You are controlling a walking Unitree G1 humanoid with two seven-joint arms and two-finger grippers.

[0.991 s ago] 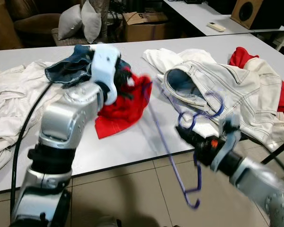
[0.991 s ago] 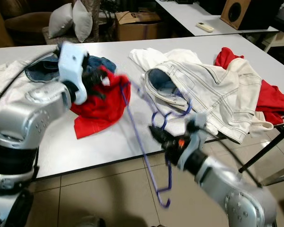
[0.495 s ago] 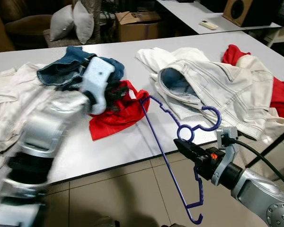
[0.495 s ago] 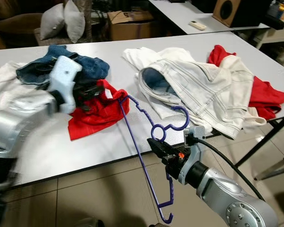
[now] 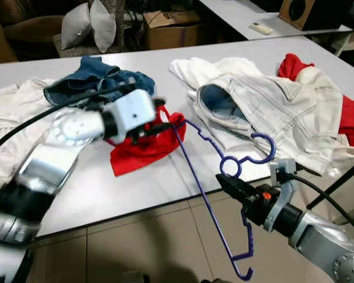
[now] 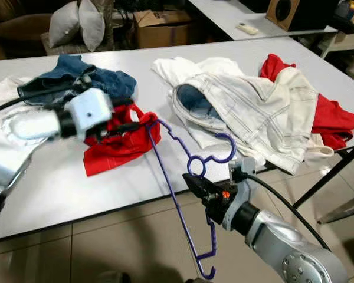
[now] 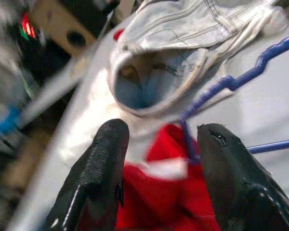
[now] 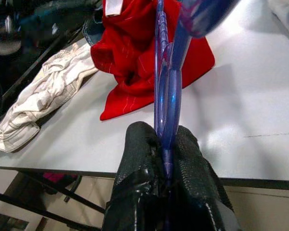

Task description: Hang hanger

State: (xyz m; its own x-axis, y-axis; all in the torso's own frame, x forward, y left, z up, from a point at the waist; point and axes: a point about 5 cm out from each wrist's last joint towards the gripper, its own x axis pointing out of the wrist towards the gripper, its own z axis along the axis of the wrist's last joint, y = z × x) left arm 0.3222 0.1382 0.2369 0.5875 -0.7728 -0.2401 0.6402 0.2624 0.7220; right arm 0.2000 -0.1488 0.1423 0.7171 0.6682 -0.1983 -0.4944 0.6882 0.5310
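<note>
- Right gripper (image 5: 229, 184) pinching the purple hanger (image 5: 209, 194) just below its hook, fingers clamped tight on the plastic (clear in the right wrist view).
- Holding the hanger tilted off the table (image 5: 135, 188) front edge: hook curling up near the white denim jacket (image 5: 271, 112), one end hanging low over the tiled floor (image 5: 165, 247), other end reaching up onto the red shirt (image 5: 143, 141).
- Left gripper (image 5: 159, 125) reaching in over the red shirt at the hanger's upper end, fingers (image 7: 103, 168) spread apart with the purple bar between them (not closing on it).
- Lying on the table: blue jeans (image 5: 91, 82) behind the left arm, pale clothes (image 5: 12, 130) at far left, another red garment (image 5: 348, 112) under the jacket at far right.
- Sitting beyond the table: grey cushions (image 5: 91, 23) and a cardboard box (image 5: 171, 26).
</note>
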